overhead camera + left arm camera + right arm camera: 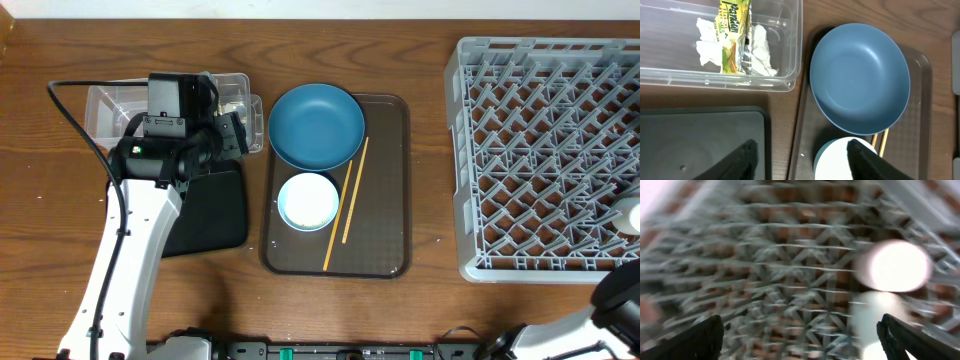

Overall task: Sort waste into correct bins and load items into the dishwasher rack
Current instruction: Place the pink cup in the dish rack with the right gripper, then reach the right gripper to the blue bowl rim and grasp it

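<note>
My left gripper (802, 152) is open and empty, hovering near the gap between the black tray (700, 145) and the brown serving tray; in the overhead view it (236, 134) is over the right end of the clear tub (108, 108). The tub (785, 82) holds white paper scraps (760, 55) and the yellow-green wrapper (732, 35). The large blue bowl (316, 125), the small white-and-blue bowl (308, 200) and two chopsticks (347, 205) lie on the brown tray. My right gripper (800, 340) is open and empty above the grey rack (545, 150), near a pink cup (895, 265) and a pale cup (872, 322); that view is blurred.
The brown serving tray (385, 250) sits mid-table between the black tray (215, 215) and the rack. A small white grain (801, 155) lies on the brown tray's left edge. My right arm (620, 300) shows at the bottom right corner.
</note>
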Tool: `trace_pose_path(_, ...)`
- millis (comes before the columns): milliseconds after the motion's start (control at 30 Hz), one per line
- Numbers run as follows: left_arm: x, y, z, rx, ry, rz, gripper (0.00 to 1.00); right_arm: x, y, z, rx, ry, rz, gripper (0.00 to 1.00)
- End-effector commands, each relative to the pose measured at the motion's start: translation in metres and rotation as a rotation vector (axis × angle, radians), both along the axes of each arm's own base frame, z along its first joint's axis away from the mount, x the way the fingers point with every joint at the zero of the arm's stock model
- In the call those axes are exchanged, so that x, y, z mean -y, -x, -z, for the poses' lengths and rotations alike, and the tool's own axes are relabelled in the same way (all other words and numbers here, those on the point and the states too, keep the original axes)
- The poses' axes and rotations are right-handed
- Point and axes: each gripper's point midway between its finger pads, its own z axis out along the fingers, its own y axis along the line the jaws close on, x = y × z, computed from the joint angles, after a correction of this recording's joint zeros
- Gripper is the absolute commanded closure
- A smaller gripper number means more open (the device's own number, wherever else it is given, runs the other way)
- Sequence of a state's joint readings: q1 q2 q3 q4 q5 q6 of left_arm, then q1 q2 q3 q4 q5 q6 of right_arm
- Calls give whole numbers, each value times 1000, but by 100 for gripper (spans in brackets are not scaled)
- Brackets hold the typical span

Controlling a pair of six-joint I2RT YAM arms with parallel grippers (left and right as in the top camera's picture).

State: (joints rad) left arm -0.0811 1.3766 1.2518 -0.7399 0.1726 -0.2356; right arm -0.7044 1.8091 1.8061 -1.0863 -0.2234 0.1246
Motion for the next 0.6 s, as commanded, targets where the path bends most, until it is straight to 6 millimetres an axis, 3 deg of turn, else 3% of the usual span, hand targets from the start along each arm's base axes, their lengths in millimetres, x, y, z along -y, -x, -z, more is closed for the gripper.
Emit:
trace_pose_path(0,-4,0,0,-4,-18,-9,38,-58,-31,-30,94,0,-211,1)
trace_pose_path(267,-15,11,8,-57,-68,-45,36,-206,-80,-31,155,-32,-646,1)
trace_pose_path(400,-25,20,14,-107,-96,-101,36,-273,-98,-31,193,0,-800,8)
trace_pose_path(567,-26,28,19,-143,-106,-103,35,-342,-117,-5,182,73,-931,14)
